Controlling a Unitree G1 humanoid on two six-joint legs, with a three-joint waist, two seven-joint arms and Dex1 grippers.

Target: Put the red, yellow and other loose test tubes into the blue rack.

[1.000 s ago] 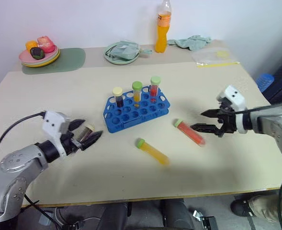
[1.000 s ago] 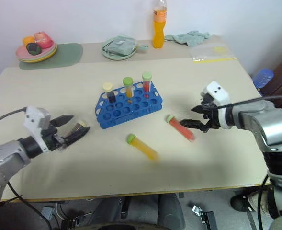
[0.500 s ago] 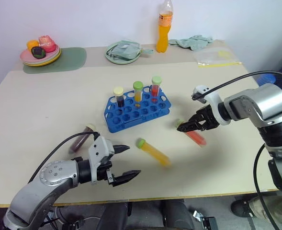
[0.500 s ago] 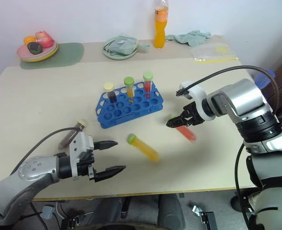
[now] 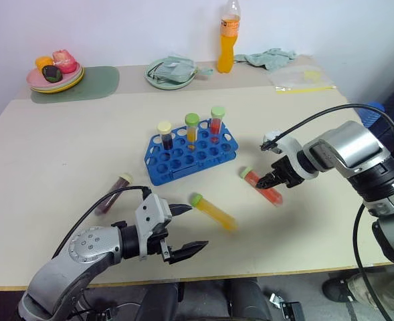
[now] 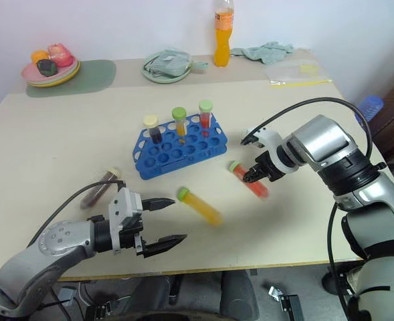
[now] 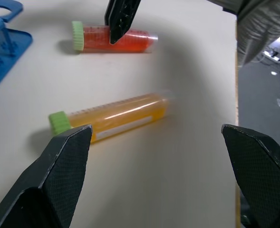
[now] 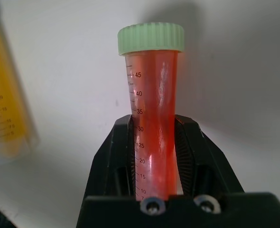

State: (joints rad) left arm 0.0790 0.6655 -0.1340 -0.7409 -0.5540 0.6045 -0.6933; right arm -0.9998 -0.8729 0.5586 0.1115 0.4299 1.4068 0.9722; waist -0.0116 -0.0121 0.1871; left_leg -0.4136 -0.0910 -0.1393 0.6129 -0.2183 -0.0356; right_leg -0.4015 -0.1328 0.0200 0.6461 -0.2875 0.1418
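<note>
Beige table (image 5: 63, 154) below me: my right gripper (image 8: 155, 142) is clamped on the red tube (image 8: 152, 114), lying right of the blue rack (image 5: 191, 155). My left gripper (image 5: 183, 231) gapes wide, holding nothing, near the yellow tube (image 5: 212, 210); brown tube (image 5: 113, 194) lies left.

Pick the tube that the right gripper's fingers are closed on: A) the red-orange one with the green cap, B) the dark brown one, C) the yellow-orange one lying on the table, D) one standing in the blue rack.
A: the right gripper has its fingers clamped on both sides of the red-orange tube, green cap ahead.
</note>
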